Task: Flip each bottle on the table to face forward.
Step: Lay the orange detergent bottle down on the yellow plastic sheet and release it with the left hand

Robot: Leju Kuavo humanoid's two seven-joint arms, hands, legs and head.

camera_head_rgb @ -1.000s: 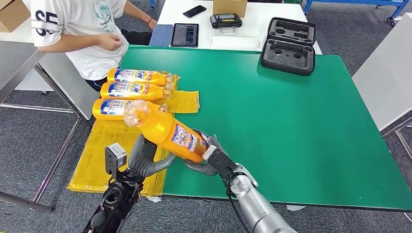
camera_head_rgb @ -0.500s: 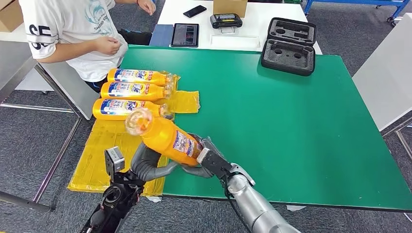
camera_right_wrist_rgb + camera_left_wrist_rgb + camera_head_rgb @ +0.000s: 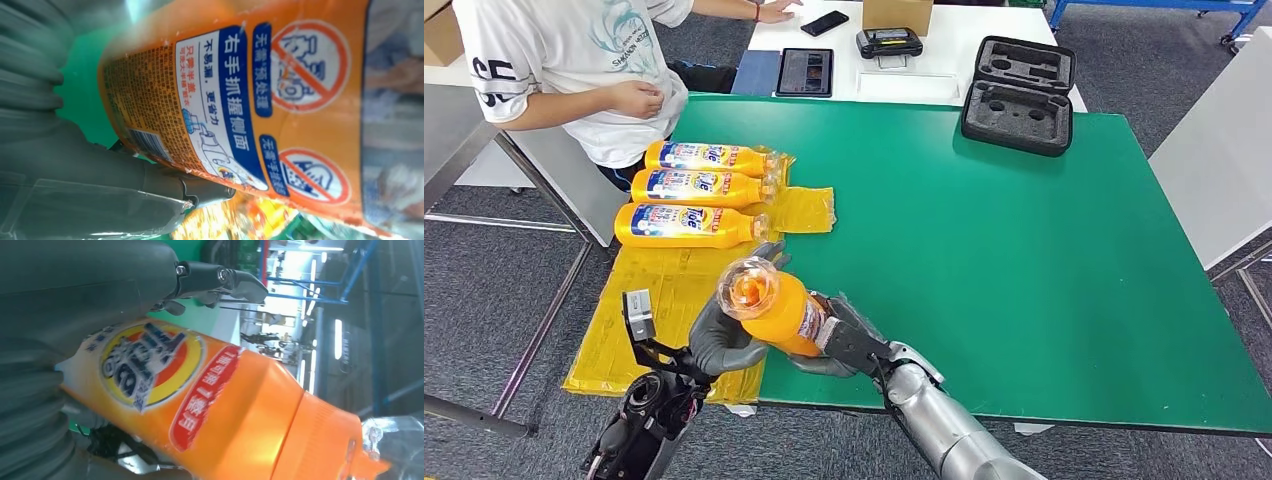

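Tipping steeper than before, bottle (image 3: 776,305) held by the right hand.

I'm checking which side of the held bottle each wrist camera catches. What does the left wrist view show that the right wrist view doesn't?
Left wrist view alone: the bottle's front label with the round brand logo, plus its orange cap under clear wrap.
Right wrist view alone: the back label with a blue text band, a barcode and two red prohibition circles.
Both: the same orange bottle held off the green table, with the left hand open beside it and the right hand gripping it, as the head view confirms.
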